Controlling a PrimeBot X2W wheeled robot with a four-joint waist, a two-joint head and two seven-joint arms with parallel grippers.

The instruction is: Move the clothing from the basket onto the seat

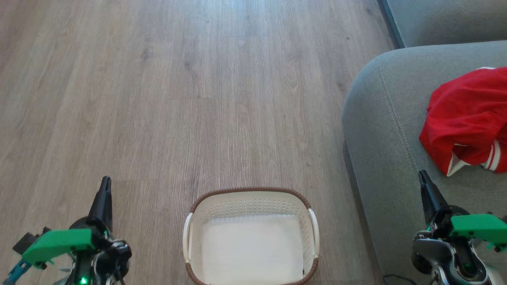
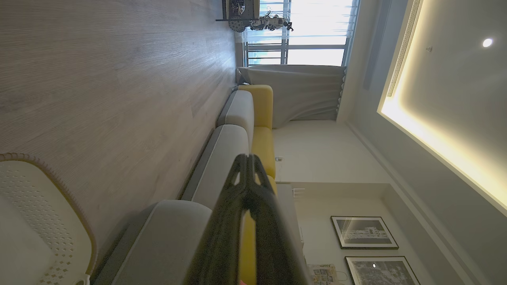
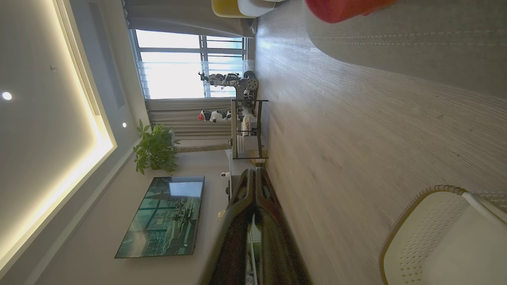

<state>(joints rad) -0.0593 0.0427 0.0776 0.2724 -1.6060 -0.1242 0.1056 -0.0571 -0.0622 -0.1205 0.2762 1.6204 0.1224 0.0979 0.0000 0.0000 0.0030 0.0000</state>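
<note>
Red clothing (image 1: 467, 114) on grey seat (image 1: 384, 130); my right gripper (image 1: 423, 177), closed empty like my left gripper (image 1: 105, 184), might snag its hem.

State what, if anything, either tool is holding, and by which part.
Nothing is held. The left tool and right tool are both shut and empty; the clothing lies on the seat.

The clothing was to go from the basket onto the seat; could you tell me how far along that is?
Done: the clothing lies on the seat, and the basket holds just its white liner. In hand: nothing; the left claw and right claw are shut, empty, flanking the basket. Left: apparently nothing.
</note>
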